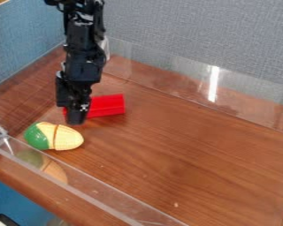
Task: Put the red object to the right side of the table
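Nearest the camera, a clear acrylic wall [109,196] edges the glossy wood-grain table [191,150]. Left of centre lies a smooth egg-shaped toy [53,137], green and yellow. Farther back, the red block [106,107], rectangular, lies long axis left-right, its left end hidden by the black gripper [75,112], whose jaws stand open around it.

Glossy wood table [191,168]: red object [106,107], green-yellow egg toy [53,137] resting.
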`<state>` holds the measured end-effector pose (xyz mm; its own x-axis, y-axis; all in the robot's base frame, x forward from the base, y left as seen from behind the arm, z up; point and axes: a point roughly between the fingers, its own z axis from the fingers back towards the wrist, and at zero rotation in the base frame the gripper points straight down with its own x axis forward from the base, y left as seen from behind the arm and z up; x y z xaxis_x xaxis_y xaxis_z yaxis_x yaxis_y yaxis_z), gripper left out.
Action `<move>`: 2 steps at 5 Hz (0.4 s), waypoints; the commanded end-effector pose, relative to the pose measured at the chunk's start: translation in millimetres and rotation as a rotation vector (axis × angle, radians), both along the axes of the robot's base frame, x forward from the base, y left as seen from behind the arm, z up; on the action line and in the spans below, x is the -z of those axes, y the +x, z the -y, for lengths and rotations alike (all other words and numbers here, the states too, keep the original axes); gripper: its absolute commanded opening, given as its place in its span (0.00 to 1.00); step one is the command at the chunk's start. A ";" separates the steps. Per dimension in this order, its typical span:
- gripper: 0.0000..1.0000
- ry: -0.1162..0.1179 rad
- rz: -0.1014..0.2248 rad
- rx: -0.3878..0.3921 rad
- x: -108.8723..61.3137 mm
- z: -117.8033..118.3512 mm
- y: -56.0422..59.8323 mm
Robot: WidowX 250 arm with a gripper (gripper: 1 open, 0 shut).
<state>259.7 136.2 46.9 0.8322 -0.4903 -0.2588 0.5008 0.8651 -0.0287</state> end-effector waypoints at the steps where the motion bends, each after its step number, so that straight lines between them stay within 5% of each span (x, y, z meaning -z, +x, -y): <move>1: 1.00 0.023 0.048 -0.015 -11.3 -7.6 6.8; 2: 1.00 0.025 0.051 -0.018 -11.1 -8.0 7.1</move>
